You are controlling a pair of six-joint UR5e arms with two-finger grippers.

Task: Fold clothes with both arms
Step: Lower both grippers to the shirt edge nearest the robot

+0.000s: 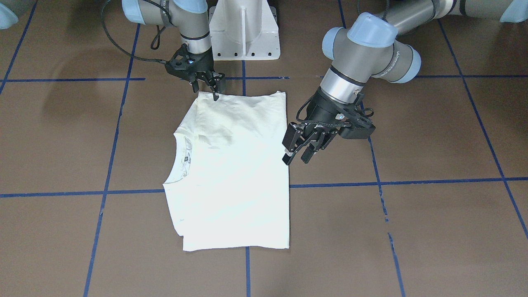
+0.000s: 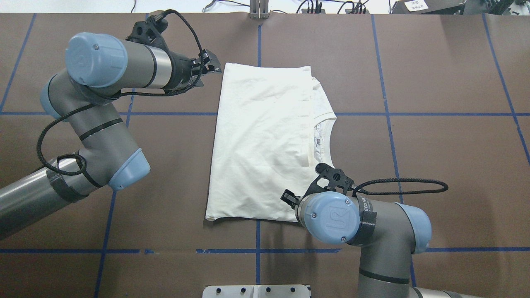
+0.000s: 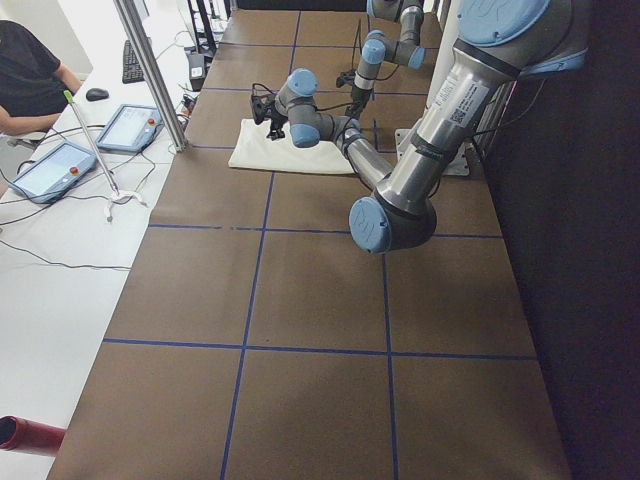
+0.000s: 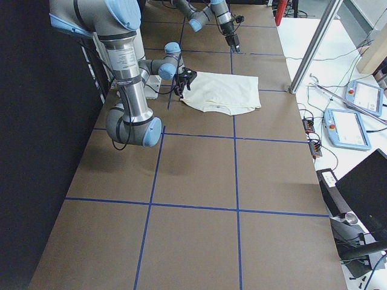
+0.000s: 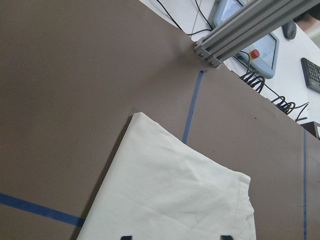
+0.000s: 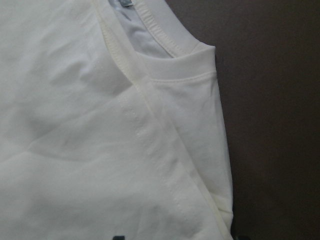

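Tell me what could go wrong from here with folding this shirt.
The right hand sits open at a layered corner of the T-shirt; it may pinch only the top layer, undoing the fold.
The left hand hangs open beside the opposite edge, off the cloth; an uneven grab could skew it.

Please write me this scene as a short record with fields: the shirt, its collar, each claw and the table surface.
garment: cream-white T-shirt, folded to a rough rectangle, plain side up, lying flat
collar: neck opening shows at the edge on the robot's right
left arm: left claw open, beside the shirt's left edge, holding nothing
right arm: right claw open, at the shirt's near right corner, one fingertip over the cloth
surface: brown table marked with blue tape lines
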